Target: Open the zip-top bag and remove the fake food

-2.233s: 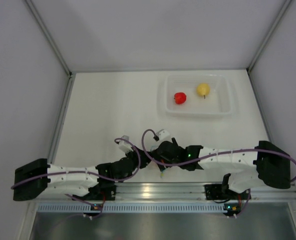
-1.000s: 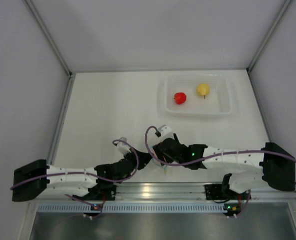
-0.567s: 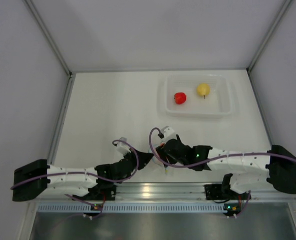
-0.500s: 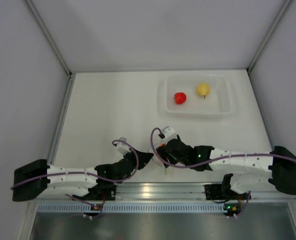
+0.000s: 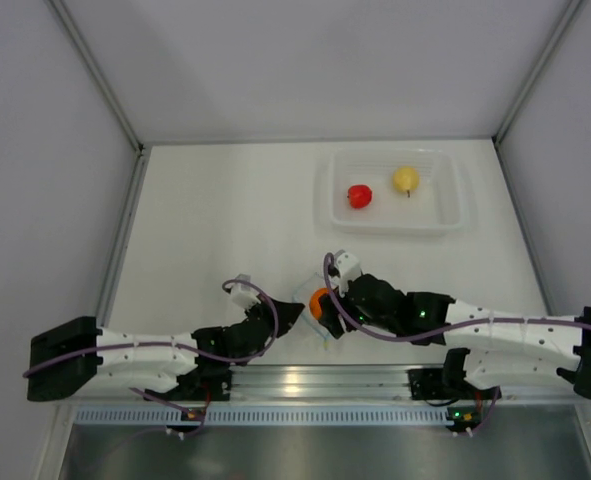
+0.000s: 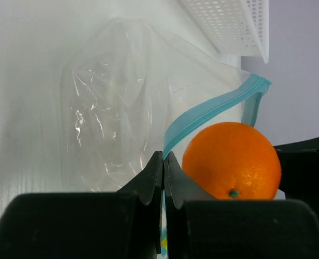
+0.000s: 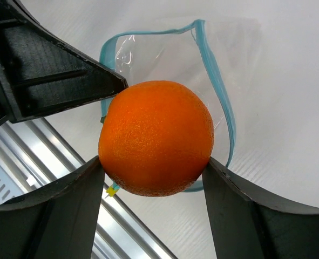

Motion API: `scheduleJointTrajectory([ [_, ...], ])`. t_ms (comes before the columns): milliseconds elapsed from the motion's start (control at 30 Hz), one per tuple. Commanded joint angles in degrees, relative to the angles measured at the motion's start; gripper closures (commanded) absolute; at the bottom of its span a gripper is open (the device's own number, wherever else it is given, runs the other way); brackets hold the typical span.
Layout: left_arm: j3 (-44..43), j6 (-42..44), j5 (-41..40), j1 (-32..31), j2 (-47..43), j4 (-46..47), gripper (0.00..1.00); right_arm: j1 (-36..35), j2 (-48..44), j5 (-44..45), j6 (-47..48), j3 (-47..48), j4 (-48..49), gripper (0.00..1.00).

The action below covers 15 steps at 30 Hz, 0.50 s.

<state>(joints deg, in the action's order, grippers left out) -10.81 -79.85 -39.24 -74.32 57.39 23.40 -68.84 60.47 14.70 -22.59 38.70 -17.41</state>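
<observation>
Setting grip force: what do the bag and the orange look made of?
The bag looks like thin clear plastic film, glossy and crinkled, with a light blue zip strip. The orange is probably hard plastic, semi-gloss with a fine dimpled skin, and it shows no squashing where it is gripped.

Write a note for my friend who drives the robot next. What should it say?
Left gripper: shut on the edge of the zip-top bag, by the blue zip.
Right gripper: shut on the orange fruit, at the bag's open mouth.
Done: bag open; red fruit and yellow pear lie in the white basket.
Left: probably carry the orange fruit to the basket, then release the bag.
</observation>
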Motion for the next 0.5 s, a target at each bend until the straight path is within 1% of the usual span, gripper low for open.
scheduleJointTrajectory([
  [0, -1.7, -2.2, -3.3, -0.1, -1.2, -2.0, 1.00, 0.4, -3.5, -2.0, 0.6, 4.1, -0.9, 0.66],
  [167, -2.5, -1.4, -3.6, -0.2, -1.2, -2.6, 1.00, 0.8, -3.6, -5.7, 1.2, 5.6, -0.4, 0.66],
  [300, -2.6, -1.7, -4.0, -0.1, -1.0, -2.6, 1.00, 1.0, -4.5, -7.7, 0.6, 5.7, 2.1, 0.66],
  [467, -2.6, -2.1, -4.6, -0.1, -1.3, -3.4, 1.00, 1.8, -5.8, -4.0, 1.1, 11.1, -2.3, 0.66],
])
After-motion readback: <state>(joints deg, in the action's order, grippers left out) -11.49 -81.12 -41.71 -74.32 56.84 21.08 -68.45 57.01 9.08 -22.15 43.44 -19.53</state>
